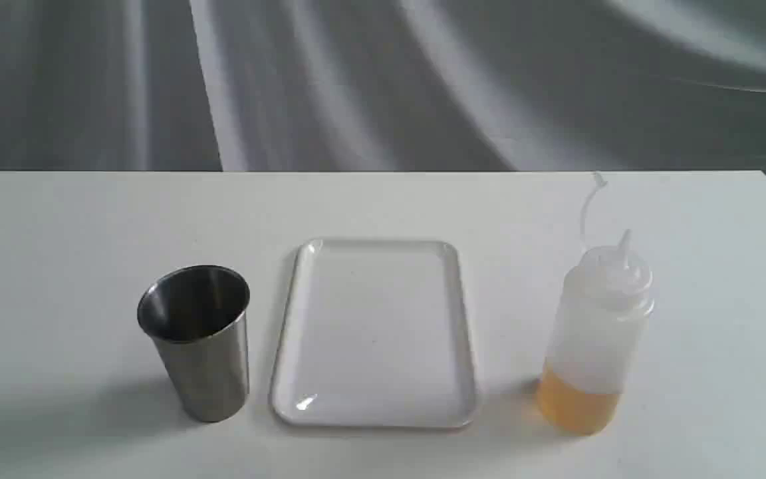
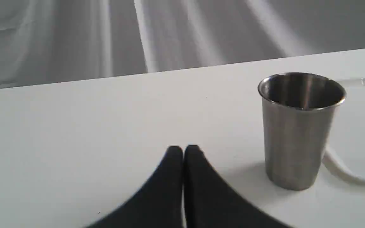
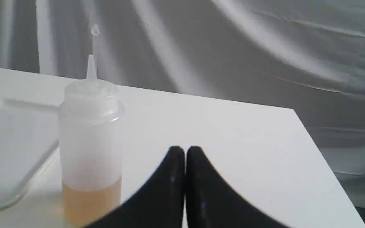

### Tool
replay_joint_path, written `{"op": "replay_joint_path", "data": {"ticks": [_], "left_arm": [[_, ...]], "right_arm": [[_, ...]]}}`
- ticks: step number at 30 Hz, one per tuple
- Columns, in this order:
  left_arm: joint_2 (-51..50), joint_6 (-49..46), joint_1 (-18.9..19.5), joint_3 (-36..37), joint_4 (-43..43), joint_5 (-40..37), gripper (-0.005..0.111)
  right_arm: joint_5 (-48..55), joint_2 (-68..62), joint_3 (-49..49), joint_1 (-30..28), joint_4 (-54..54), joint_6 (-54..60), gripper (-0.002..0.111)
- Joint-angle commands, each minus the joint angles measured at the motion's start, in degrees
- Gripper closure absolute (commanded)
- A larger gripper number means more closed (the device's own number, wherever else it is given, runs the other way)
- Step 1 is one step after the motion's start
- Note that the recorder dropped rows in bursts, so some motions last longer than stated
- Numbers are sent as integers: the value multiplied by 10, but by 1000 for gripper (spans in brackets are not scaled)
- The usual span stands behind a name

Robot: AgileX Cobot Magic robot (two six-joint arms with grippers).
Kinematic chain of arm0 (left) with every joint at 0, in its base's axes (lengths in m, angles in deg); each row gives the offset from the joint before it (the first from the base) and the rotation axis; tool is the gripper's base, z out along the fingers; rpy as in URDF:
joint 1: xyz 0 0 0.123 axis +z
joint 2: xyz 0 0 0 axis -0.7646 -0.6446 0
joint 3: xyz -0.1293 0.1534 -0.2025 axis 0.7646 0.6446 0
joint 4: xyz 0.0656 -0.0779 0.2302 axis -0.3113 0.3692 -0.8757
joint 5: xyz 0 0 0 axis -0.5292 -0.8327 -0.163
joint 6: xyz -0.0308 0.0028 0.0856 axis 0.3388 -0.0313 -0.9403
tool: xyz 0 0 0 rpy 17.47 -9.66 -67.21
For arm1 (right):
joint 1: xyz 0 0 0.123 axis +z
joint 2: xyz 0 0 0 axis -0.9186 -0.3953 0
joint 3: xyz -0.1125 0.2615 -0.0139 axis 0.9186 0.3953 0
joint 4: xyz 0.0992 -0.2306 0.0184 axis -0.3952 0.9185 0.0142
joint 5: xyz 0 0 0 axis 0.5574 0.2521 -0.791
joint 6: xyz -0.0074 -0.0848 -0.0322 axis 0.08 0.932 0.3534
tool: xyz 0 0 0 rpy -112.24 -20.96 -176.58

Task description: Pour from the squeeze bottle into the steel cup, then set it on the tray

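The steel cup [image 1: 197, 339] stands upright on the white table, left of the white tray [image 1: 374, 406], which lies flat in the middle. Right of the tray stands the squeeze bottle [image 1: 592, 339], upright, nozzle uncapped, amber liquid filling its lowest part. Neither gripper shows in the exterior view. In the left wrist view my left gripper [image 2: 183, 148] is shut and empty, away from the cup [image 2: 299, 129]. In the right wrist view my right gripper [image 3: 185, 149] is shut and empty, away from the bottle [image 3: 89, 152].
A grey draped cloth hangs behind the table. The table's far edge [image 1: 356, 171] runs across the exterior view, and its right corner [image 3: 293, 109] lies beyond the bottle. The tray's rim [image 3: 17, 104] shows in the right wrist view.
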Motion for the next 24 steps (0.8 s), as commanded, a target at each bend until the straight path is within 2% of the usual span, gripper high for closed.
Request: {"op": "replay_joint_path", "data": {"ticks": [1,17,24], "left_arm": [[1,2,-3,3,0,4,107],[1,2,-3,3,0,4,107],[1,2,-3,3,0,4,107]], "right_arm": [[-4,3,4,-3,-3,-1,108],[5,3,-6,-3,-7,-1,108],[145,3,-82,-3,-22,-1,108]]}}
